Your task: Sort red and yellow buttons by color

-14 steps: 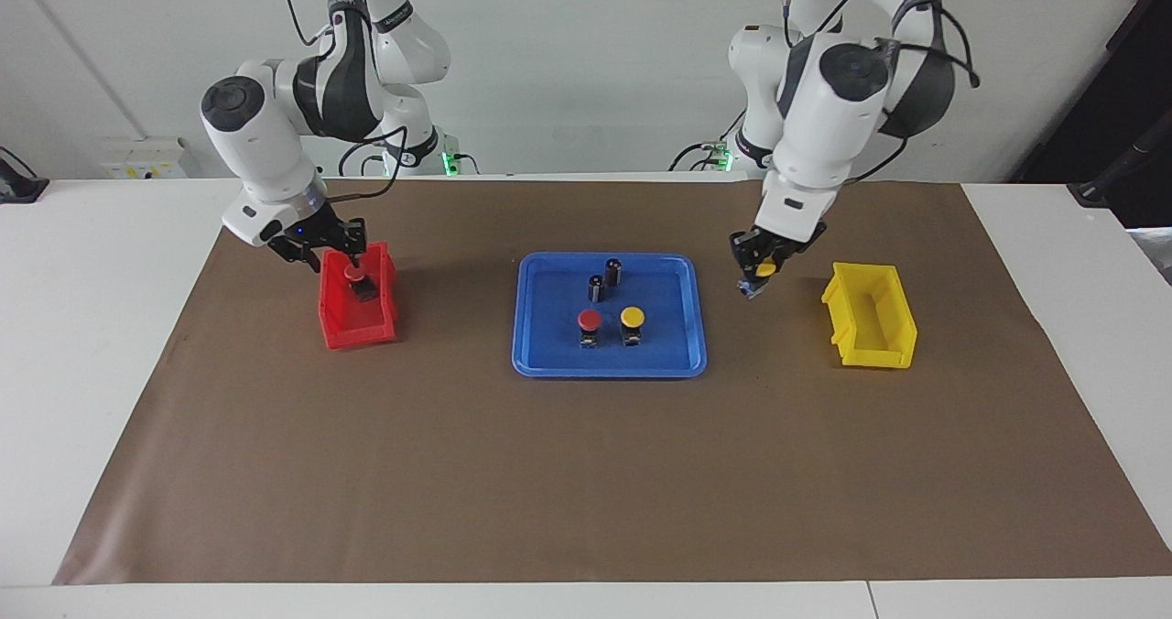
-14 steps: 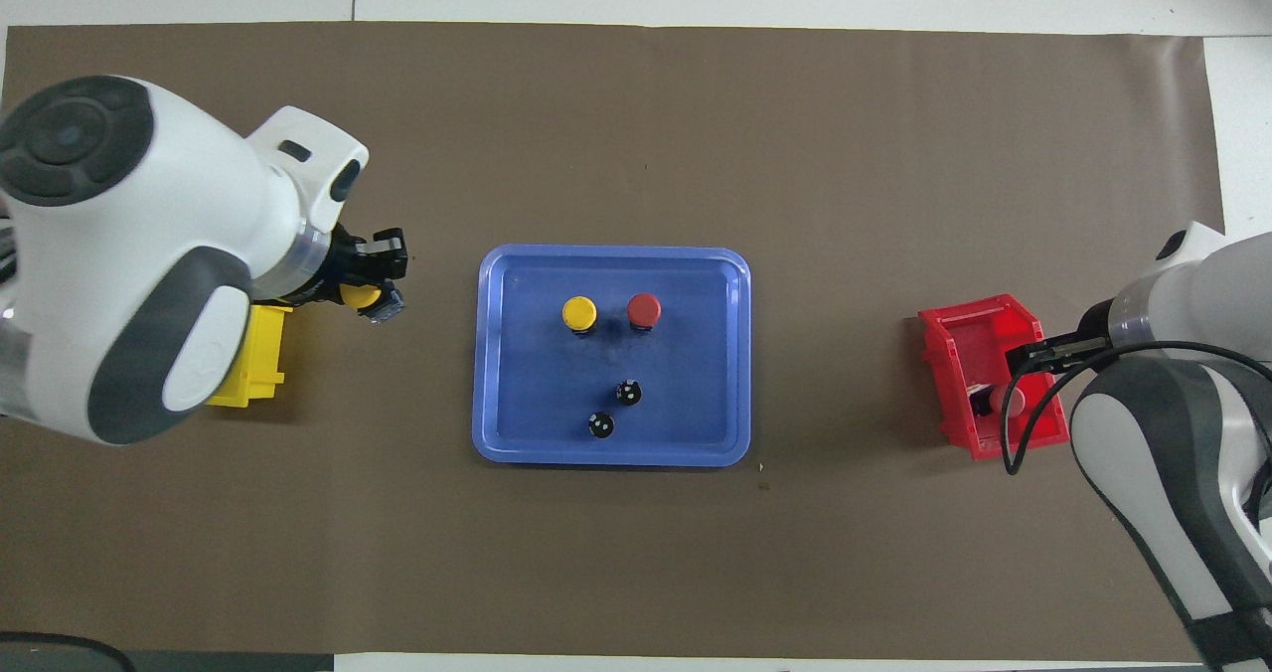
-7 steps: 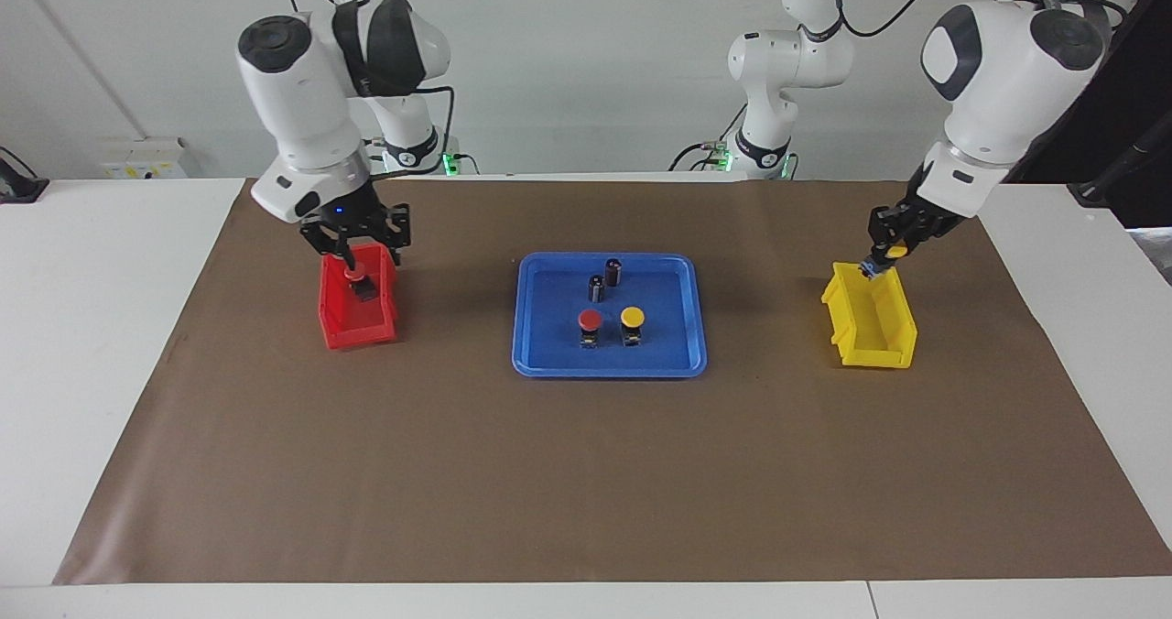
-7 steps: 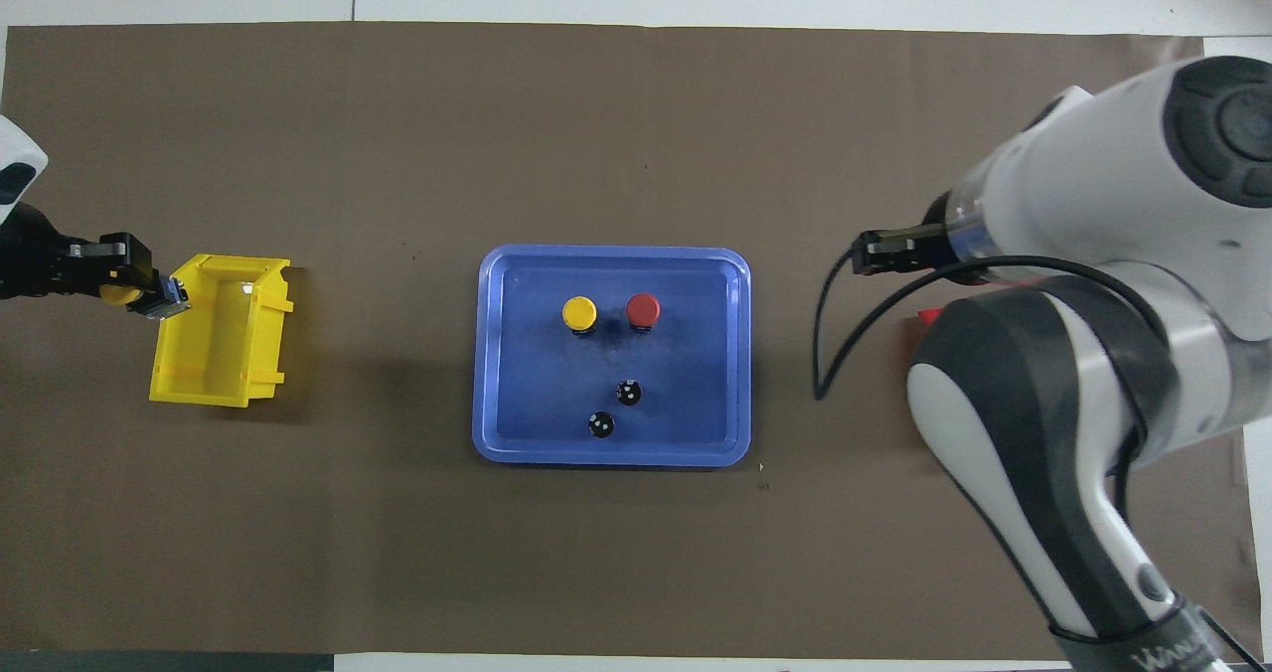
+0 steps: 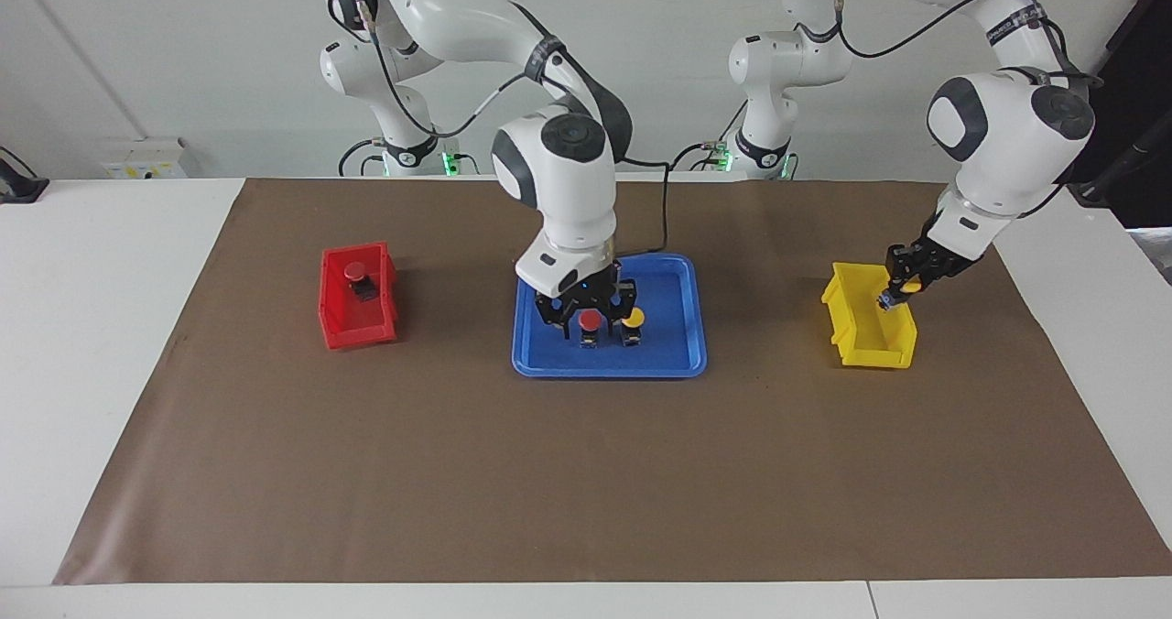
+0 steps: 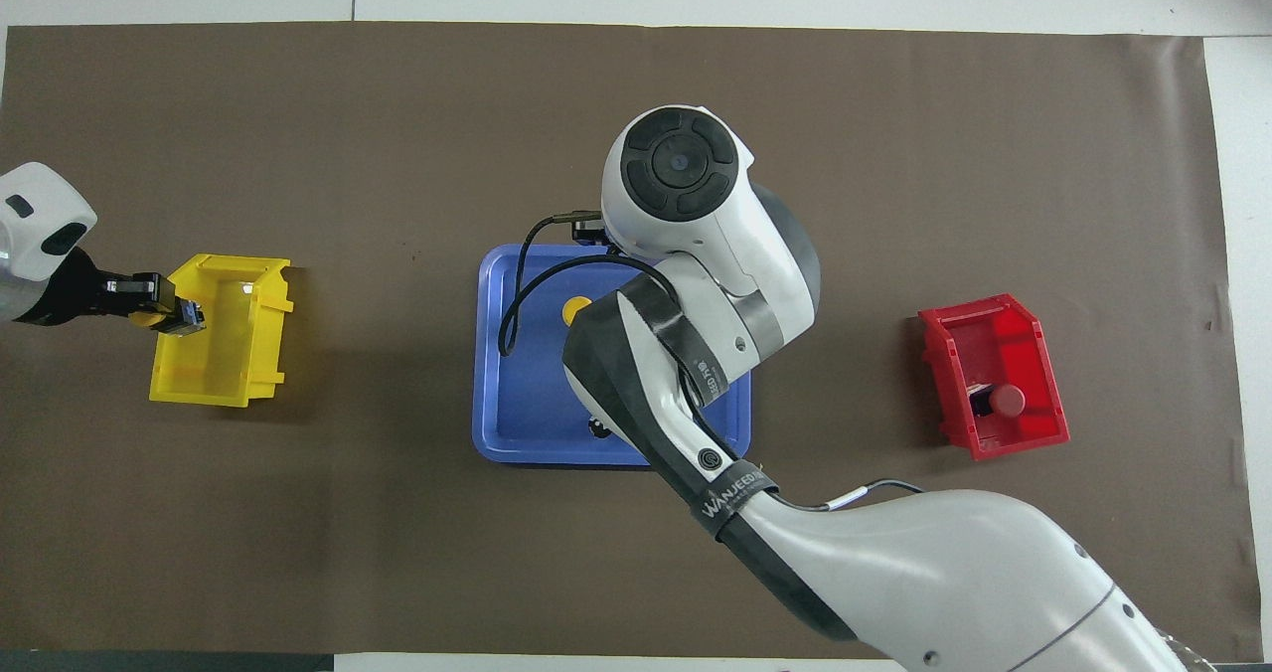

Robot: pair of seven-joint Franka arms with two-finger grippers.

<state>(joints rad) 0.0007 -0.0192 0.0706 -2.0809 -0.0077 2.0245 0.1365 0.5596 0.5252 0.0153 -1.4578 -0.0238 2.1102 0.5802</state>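
Note:
On the blue tray (image 5: 659, 358) stand a red button (image 5: 591, 323) and a yellow button (image 5: 633, 318) side by side. My right gripper (image 5: 586, 314) hangs well above the tray, open, with its fingers not yet around the red one's cap. In the overhead view the right arm hides that red button, and only the yellow button (image 6: 576, 310) shows. Another red button (image 5: 357, 276) lies in the red bin (image 5: 352, 333). My left gripper (image 5: 895, 291) is shut on a second yellow button (image 5: 906, 281) just over the yellow bin (image 5: 870, 349).
The red bin (image 6: 954, 374) sits toward the right arm's end of the brown mat and the yellow bin (image 6: 214, 394) toward the left arm's end. The blue tray (image 6: 497, 423) lies between them. A small dark cylinder (image 6: 598, 427) peeks out from under the right arm.
The right arm has swung from the red bin to the tray. The left gripper has carried its yellow button lower over the yellow bin.

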